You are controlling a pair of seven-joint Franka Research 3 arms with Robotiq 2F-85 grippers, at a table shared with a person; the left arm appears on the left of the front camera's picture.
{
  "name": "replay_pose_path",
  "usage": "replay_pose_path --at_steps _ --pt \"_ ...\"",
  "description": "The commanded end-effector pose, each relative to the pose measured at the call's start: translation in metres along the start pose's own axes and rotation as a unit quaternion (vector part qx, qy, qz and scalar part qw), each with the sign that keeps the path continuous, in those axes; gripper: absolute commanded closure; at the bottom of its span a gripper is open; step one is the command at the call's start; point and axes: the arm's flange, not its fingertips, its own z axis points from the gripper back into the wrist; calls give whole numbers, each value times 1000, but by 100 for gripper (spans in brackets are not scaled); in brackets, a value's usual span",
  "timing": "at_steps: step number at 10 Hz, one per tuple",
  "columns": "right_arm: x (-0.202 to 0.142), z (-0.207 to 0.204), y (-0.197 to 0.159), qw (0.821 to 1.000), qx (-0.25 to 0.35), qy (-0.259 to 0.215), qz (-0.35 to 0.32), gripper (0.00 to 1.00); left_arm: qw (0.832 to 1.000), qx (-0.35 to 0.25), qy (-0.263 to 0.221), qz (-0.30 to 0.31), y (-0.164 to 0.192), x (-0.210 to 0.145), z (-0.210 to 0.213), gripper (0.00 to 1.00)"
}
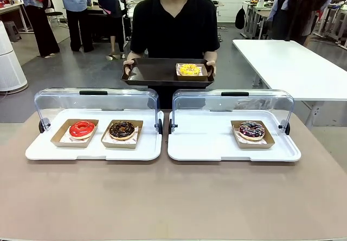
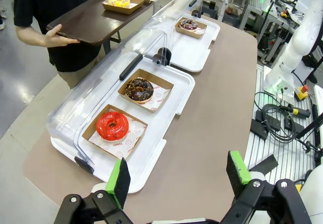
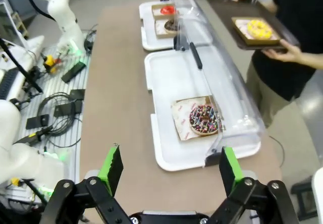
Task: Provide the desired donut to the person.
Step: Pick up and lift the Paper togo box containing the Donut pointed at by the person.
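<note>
The person (image 1: 174, 24) in a black T-shirt stands at the far side holding a dark tray (image 1: 152, 71) with a yellow donut (image 1: 189, 69) in a cardboard box on it. A red donut (image 1: 82, 128) and a chocolate donut (image 1: 122, 129) sit in boxes on the left white tray (image 1: 43, 151). A dark sprinkled donut (image 1: 251, 129) sits on the right white tray (image 1: 200, 143). My left gripper (image 2: 179, 176) is open, held back above the table's near edge by the red donut (image 2: 112, 125). My right gripper (image 3: 170, 166) is open too, above the near edge before the sprinkled donut (image 3: 203, 118).
Both white trays have clear lids (image 1: 97, 99) swung up at the back. The brown table (image 1: 173, 197) is bare in front of the trays. Cables and arm bases (image 2: 282, 113) lie beside the table. A white table (image 1: 293, 67) stands at the back right.
</note>
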Motion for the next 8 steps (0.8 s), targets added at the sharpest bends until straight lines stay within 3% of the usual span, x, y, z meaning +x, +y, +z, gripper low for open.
replay_pose_path --at_steps 1,2,8 --pt "1 -5 4 999 15 17 25 0 1000 -2 -7 -2 -1 1 0 0" --pt "0 0 0 1000 0 0 0 0 1000 -2 -7 -2 -1 1 0 0" --pt "0 0 0 1000 0 0 0 0 1000 -2 -7 -2 -1 1 0 0"
